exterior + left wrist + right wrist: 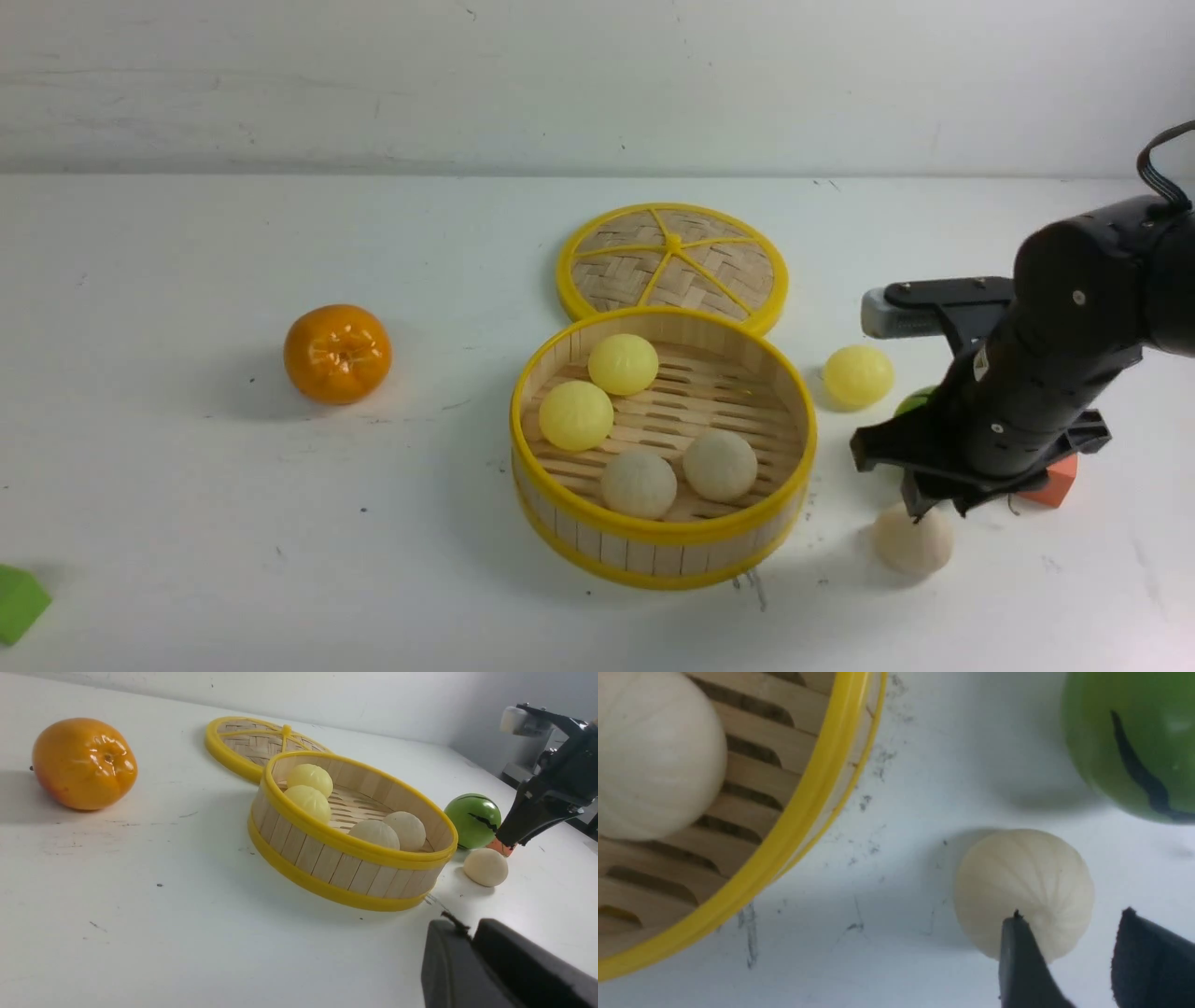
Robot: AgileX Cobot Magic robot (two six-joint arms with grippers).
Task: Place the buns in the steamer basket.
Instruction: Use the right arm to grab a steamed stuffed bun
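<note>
The steamer basket (pixel 653 537) stands mid-table and holds two pale yellow buns (pixel 624 364) (pixel 576 415) and two beige buns (pixel 639 483) (pixel 720 464). Outside it, to its right, lie a yellow bun (pixel 857 376) and a pleated beige bun (pixel 912 539). My right gripper (pixel 936 509) hangs just above that beige bun (pixel 1022 886). In the right wrist view the right gripper (pixel 1071 917) is open, one finger crossing the bun's edge, nothing gripped. My left gripper (pixel 467 931) is shut and empty, well above the table in front of the basket (pixel 355 844).
The woven lid (pixel 672 261) lies flat behind the basket. An orange fruit (pixel 337 353) sits to the left. A green striped ball (pixel 473 820) and an orange-red block (pixel 1055 485) are close behind my right arm. A green block (pixel 19 602) is at the near left edge.
</note>
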